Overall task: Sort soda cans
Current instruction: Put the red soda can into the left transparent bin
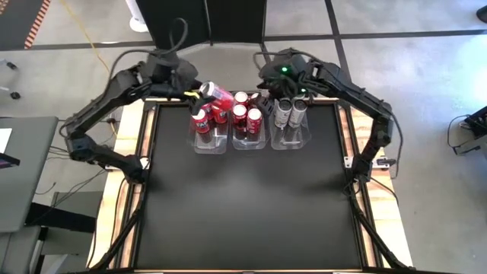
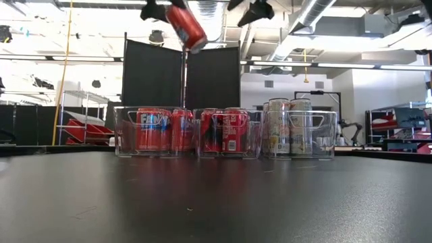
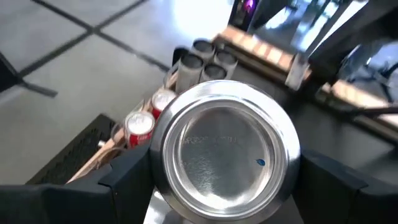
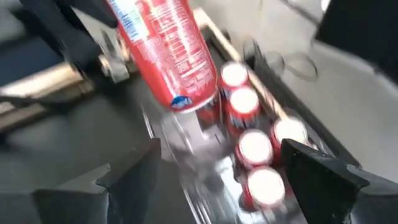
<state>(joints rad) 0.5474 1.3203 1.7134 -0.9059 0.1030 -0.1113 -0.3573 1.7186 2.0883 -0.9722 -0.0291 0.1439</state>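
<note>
Left fingers (image 1: 199,94): you see them clamped on a red can (image 1: 216,93), tilted above the left bin (image 1: 211,144).
Low view: shows you its height.
Right fingers (image 1: 268,93): apart, empty, counter's far edge.

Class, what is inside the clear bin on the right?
The right bin holds upright silver-grey cans; about four tops show in the left wrist view. The lower parts of the far cans are hidden behind nearer ones.

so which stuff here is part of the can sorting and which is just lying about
Part of the job:
- red can held in the left pincer
- red cans in two bins
- silver cans in the right bin
- clear bins

Just around:
- cables on the floor
- grey desk
</note>
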